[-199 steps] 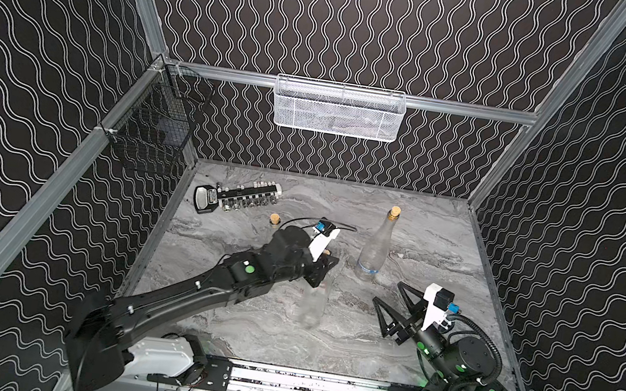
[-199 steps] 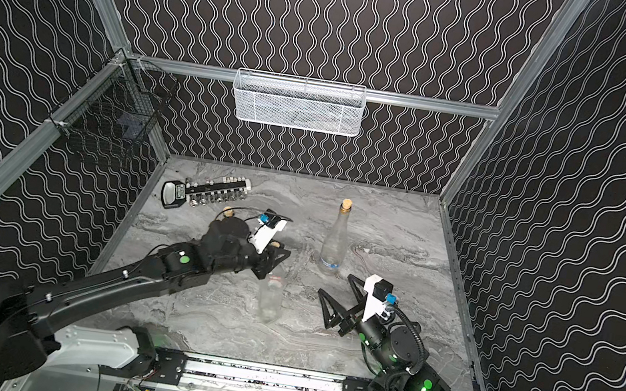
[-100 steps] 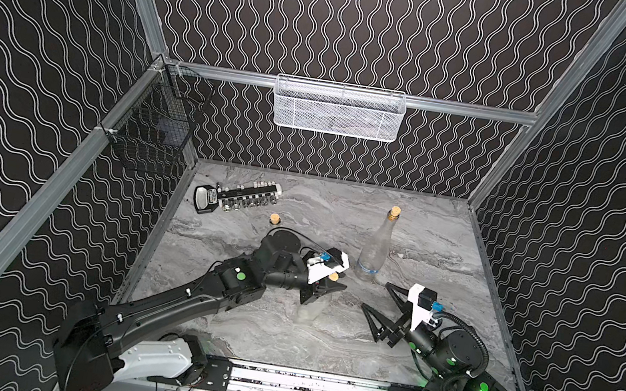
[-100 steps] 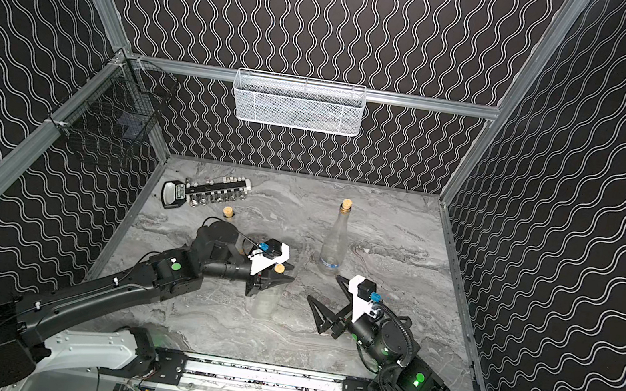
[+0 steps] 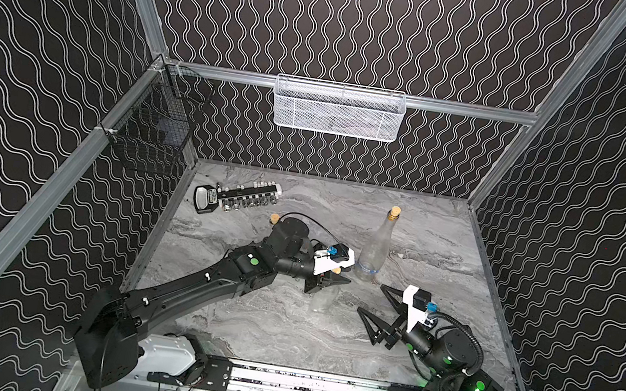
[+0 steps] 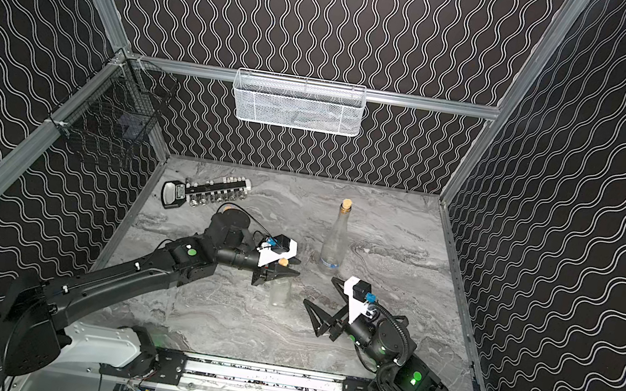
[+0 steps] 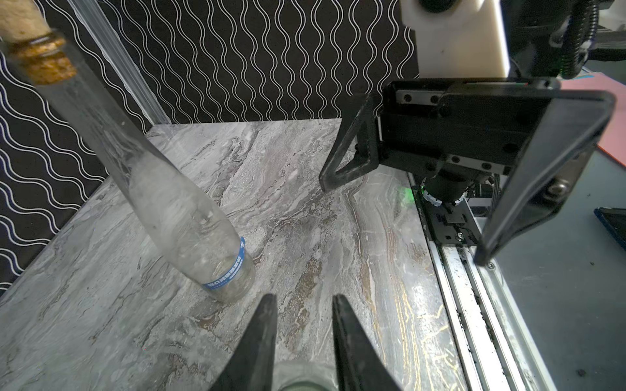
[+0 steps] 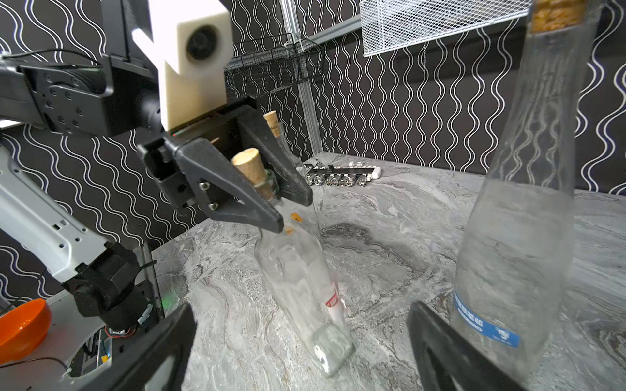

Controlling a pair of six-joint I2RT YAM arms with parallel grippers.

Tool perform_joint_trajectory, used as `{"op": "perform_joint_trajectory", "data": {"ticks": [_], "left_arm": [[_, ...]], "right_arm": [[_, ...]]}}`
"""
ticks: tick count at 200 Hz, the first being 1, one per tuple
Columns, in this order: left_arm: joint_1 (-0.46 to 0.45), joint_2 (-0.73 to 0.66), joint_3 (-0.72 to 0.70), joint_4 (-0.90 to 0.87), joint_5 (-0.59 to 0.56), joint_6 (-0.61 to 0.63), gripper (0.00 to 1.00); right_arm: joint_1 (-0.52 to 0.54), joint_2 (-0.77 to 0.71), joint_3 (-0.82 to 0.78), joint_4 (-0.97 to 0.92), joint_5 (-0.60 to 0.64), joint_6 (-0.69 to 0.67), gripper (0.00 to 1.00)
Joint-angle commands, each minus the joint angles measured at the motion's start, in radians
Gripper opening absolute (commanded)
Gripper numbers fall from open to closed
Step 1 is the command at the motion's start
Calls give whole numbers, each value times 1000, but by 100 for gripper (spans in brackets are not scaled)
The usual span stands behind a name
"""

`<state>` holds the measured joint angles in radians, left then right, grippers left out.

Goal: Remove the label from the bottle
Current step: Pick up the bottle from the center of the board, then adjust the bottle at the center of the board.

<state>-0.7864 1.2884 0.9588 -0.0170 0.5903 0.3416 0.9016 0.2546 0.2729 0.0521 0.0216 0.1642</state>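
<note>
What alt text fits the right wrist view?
The left tool is shut on the corked neck of a small clear bottle with a red-and-white label near its base. A taller corked bottle with a blue label stands close by on the marble table; the right tool is open.

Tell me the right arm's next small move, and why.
Probably ease the open right gripper forward to the red-and-white label low on the square bottle. The left gripper is shut on its neck, holding it tilted, and the label is still on.
</note>
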Motion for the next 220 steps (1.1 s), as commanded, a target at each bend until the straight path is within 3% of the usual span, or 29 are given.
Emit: {"op": "perform_joint_trajectory", "data": {"ticks": [1,10,35,107,135,160,177,199,220], "left_arm": [[22,17,7,78,15,-23,18],[27,30,14,76,7,-41,32],[37,52,26,84,-8,-69,52],[51,11,14,119,-63,-83,79],[51,-29,61,55,-69,-99,98],[51,-97,77,-1,-128,-145,99],[52,-161,71,-23,-276,-246,98],[52,-226,103,-159,-444,-386,99],[50,-261,150,-310,-482,-455,99]], "right_arm": [[0,-9,-3,40,21,5,99],[1,-10,-4,41,23,5,99],[0,-8,-6,45,25,6,100],[0,6,-9,56,29,-8,100],[1,6,-2,70,32,-25,100],[0,29,27,84,27,-31,100],[0,62,60,91,32,-21,100],[0,139,107,114,-11,-25,100],[-1,261,186,111,-67,-75,100]]}}
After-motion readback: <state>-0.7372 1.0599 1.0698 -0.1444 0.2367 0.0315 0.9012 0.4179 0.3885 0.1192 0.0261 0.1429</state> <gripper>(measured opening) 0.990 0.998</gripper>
